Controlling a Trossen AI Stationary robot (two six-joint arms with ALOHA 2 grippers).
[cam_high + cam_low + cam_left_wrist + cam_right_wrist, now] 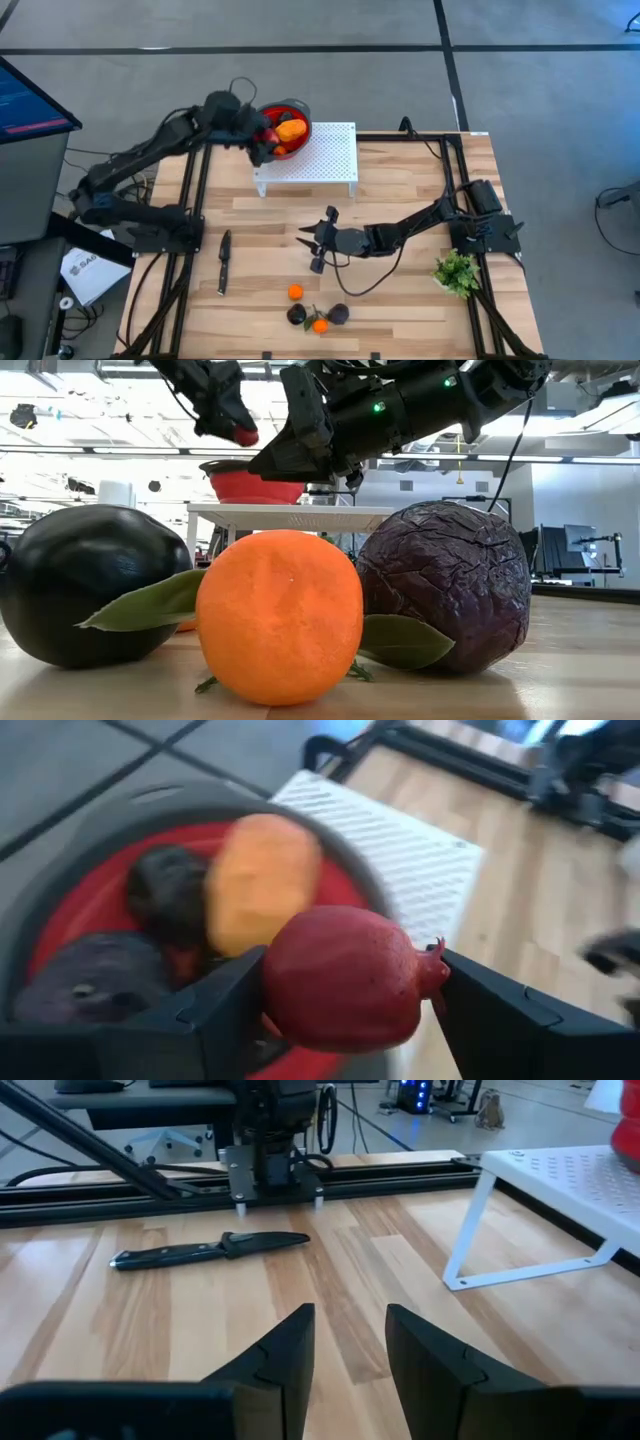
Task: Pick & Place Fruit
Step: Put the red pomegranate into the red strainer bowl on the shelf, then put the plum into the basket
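Observation:
A red pomegranate-like fruit [345, 982] sits between the fingers of my left gripper [262, 140], held over the near-left rim of the red bowl with a grey rim [300, 108]. The bowl stands on a white perforated stand [325, 155] and holds an oblong orange-yellow piece [262, 880] and dark fruits [165, 895]. Two small oranges [295, 292] [320, 325] and two dark fruits [297, 314] [339, 314] lie near the table's front edge. My right gripper [318, 248] hovers open above mid-table with nothing between its fingers [290, 1350]. My left gripper pinches the red fruit across its round body [290, 990] between the two fingers [215, 1005]. The fruit's little crown end [435, 968] points at the other finger. The fingers slant down from the table's left side. The fruit is lifted clear, above the bowl's rim.
A black knife [223, 262] lies on the left part of the table. A green leafy sprig [457, 270] sits by the right rail. Bare wood lies between the stand and the loose fruit. Black frame rails [190, 200] run along both sides.

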